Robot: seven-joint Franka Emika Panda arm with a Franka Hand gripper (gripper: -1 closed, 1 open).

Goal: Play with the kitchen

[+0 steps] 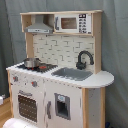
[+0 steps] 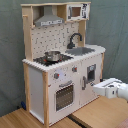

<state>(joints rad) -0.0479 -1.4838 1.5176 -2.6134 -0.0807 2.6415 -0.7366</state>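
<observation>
The kitchen (image 1: 60, 85) is a white and light-wood toy unit, seen in both exterior views. It has a grey hood (image 1: 40, 27), a small microwave (image 1: 70, 22), a black faucet (image 1: 84, 59), a grey sink (image 1: 72, 74), a stove with a metal pot (image 1: 31, 62) and an oven door (image 1: 27, 106). In the second exterior view the kitchen (image 2: 50, 80) fills the left and middle. My white gripper (image 2: 100, 88) reaches in from the second exterior view's right, level with the lower cabinet door (image 2: 91, 75) but well out in front of it. A white rounded part of the arm (image 1: 20, 123) shows at the first exterior view's bottom edge.
Grey curtains (image 1: 115, 45) hang behind the kitchen. It stands on a wooden surface (image 2: 100, 115). The round counter end (image 1: 102, 80) juts out beside the sink.
</observation>
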